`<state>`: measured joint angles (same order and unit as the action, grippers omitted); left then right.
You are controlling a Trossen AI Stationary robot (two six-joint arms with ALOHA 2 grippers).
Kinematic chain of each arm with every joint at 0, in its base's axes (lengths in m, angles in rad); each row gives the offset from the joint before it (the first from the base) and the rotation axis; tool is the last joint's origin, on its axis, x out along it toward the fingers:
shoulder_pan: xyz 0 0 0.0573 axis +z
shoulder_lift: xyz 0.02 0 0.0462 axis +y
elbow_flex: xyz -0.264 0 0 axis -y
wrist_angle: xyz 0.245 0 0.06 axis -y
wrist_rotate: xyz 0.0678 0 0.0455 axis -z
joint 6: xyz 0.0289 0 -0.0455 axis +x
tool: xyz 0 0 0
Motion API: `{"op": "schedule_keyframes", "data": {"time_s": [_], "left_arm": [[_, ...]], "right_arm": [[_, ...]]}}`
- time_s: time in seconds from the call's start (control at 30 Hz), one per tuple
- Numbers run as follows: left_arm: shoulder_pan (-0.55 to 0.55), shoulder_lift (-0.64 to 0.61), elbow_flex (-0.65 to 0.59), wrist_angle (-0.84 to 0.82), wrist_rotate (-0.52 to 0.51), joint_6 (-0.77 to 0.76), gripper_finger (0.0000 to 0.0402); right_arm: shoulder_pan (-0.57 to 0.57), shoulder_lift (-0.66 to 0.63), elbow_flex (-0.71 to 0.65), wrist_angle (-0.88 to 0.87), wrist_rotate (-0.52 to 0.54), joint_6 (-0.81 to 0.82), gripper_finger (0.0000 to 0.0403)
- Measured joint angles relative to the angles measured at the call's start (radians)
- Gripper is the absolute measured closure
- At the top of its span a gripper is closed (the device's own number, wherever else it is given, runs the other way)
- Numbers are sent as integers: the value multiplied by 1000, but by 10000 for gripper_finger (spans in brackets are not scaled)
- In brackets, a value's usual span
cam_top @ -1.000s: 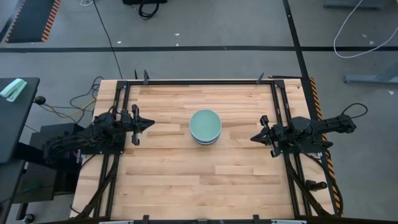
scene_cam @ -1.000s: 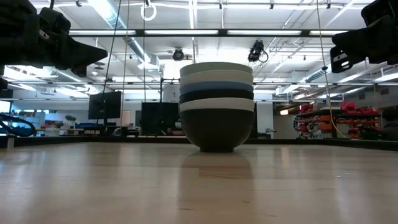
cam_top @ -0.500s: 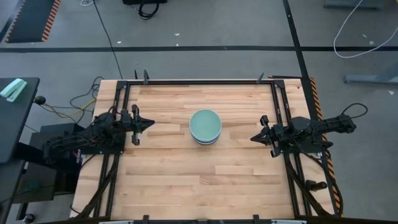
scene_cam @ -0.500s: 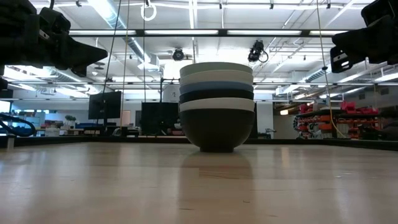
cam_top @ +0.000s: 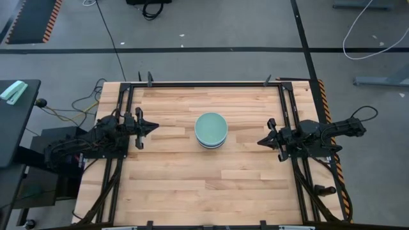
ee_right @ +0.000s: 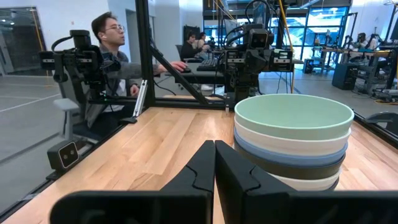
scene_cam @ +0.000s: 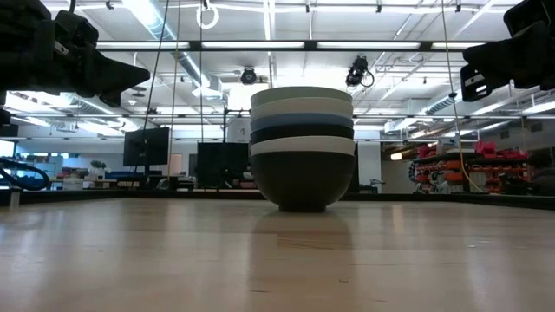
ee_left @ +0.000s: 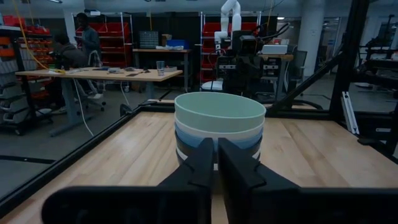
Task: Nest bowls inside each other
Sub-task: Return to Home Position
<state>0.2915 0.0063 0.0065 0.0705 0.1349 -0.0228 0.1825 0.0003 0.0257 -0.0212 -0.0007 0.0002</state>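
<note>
The bowls point(cam_top: 211, 130) stand nested in one stack in the middle of the table, its base on the wood. The pale mint green bowl point(ee_left: 219, 111) is on top; under it show a white, a blue, a black and another white rim, and a black bowl point(scene_cam: 302, 180) at the bottom. My left gripper point(cam_top: 155, 126) hovers shut near the table's left edge, level, pointing at the stack. My right gripper point(cam_top: 259, 141) hovers shut near the right edge, also level and facing the stack. Both are well clear of the bowls.
A black metal frame point(cam_top: 204, 84) runs around the tabletop. Bare wood lies all around the stack. Beyond the table are workbenches and seated people point(ee_right: 109, 37); cables point(cam_top: 370, 32) lie on the floor.
</note>
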Motion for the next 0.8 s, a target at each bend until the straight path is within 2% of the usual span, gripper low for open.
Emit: {"op": "schedule_keyframes", "data": {"time_s": [0.2, 0.53, 0.8], "left_arm": [[0, 0, 0, 0, 0, 0, 366], [0, 0, 0, 0, 0, 0, 378], [0, 0, 0, 0, 0, 0, 367]], "right_arm": [[0, 0, 0, 0, 0, 0, 385], [0, 0, 0, 0, 0, 0, 385], [0, 0, 0, 0, 0, 0, 385]]}}
